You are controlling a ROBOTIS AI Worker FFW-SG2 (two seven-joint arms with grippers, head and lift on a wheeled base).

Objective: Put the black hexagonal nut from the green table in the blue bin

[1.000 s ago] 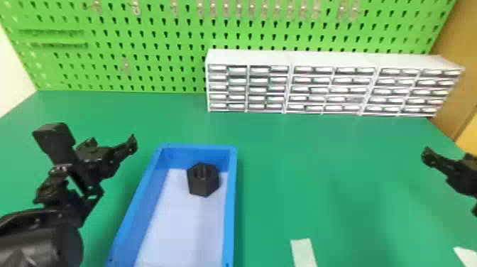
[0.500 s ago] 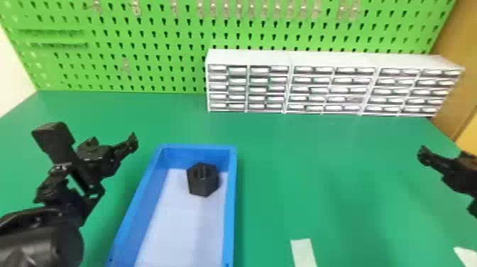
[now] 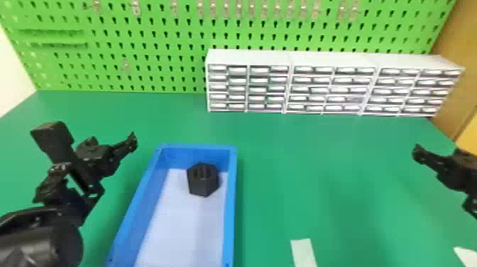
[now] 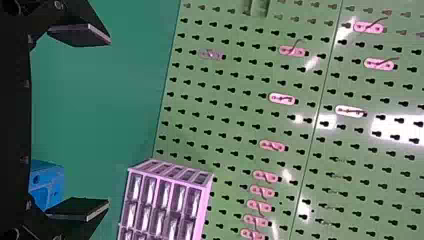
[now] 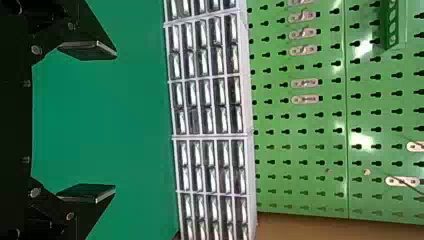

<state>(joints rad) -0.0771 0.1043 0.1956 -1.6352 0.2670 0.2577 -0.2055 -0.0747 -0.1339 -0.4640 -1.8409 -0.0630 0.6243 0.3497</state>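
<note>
In the head view my left gripper stands left of the blue bin, above the green table. My right gripper is at the right edge, well away from the bin. The black hexagonal nut rests on the bin's pale floor near its far end, touched by neither gripper. In the left wrist view my left gripper has its fingers wide apart with nothing between them, and a corner of the bin shows. My right gripper is likewise open and holds nothing in the right wrist view.
White drawer cabinets line the table's back right, before a green pegboard with small hooks. A pale strip lies on the table at the front, right of the bin, and another pale piece at the front right.
The right gripper has shifted slightly left, farther into the head view. The left arm, the bin and the nut have stayed essentially where they were.
</note>
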